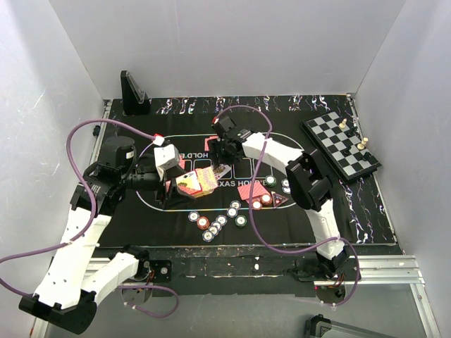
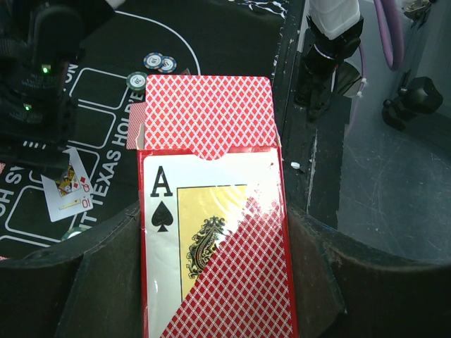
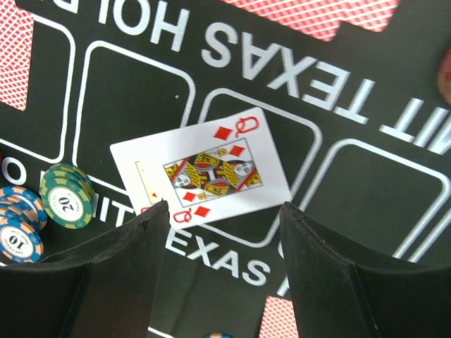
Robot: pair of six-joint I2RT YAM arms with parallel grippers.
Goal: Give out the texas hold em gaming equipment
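My left gripper (image 2: 213,211) is shut on a red card box (image 2: 211,239) with an ace of spades on its face and its flap open; in the top view the left gripper (image 1: 184,179) holds the box (image 1: 199,182) above the mat's left centre. My right gripper (image 3: 224,211) is open and empty, just above a face-up queen of diamonds (image 3: 204,169) that lies on another card. In the top view the right gripper (image 1: 224,162) is next to the box. Poker chips (image 1: 215,224) lie near the mat's front, more chips (image 1: 268,191) to the right. I see no yellow button, but a red triangular marker lies by the chips.
The black mat (image 1: 176,211) covers the table. A chessboard with pieces (image 1: 342,146) sits at the back right. A black stand (image 1: 132,91) is at the back left. Red-backed cards (image 3: 10,56) and a green chip (image 3: 67,196) lie near the right gripper.
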